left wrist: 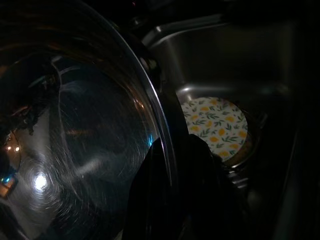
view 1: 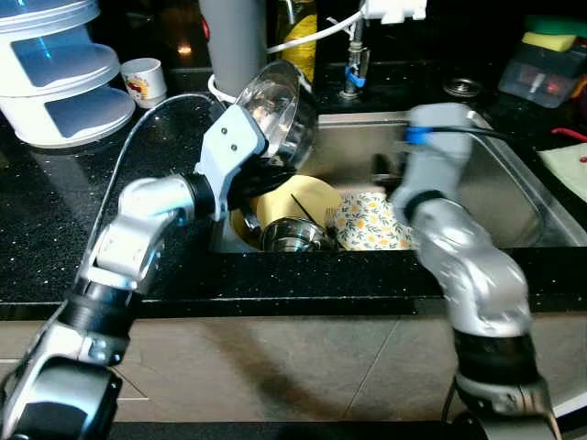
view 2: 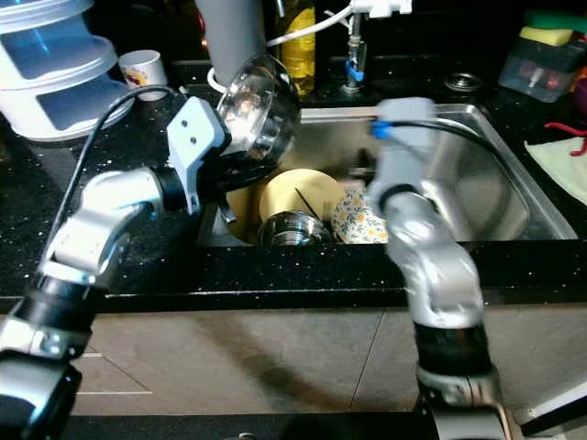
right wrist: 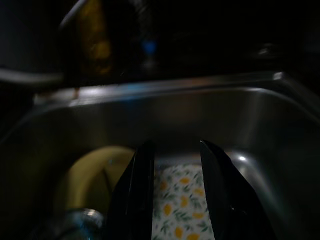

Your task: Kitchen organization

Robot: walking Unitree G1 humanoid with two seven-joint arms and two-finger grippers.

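Note:
My left gripper (left wrist: 172, 155) is shut on the rim of a shiny steel bowl (view 1: 280, 115), holding it tilted above the left edge of the sink (view 1: 514, 197). Inside the sink lie a yellow plate (view 1: 303, 197), a small steel bowl (view 1: 293, 236) and a floral plate (view 1: 367, 222). My right gripper (right wrist: 176, 146) reaches down into the sink, open, with its two fingers just above the floral plate (right wrist: 182, 207) and nothing between them. In the head views the right forearm (view 1: 436, 174) hides that gripper.
A white and blue tiered container (view 1: 55, 73) and a small cup (view 1: 144, 81) stand at the back left on the black counter (view 1: 55, 238). Behind the sink are the faucet (view 1: 353, 64), a grey cylinder (view 1: 234, 37) and a yellow bottle (view 1: 301, 37). A sponge box (view 1: 546, 64) and a cloth (view 1: 569, 165) sit at the right.

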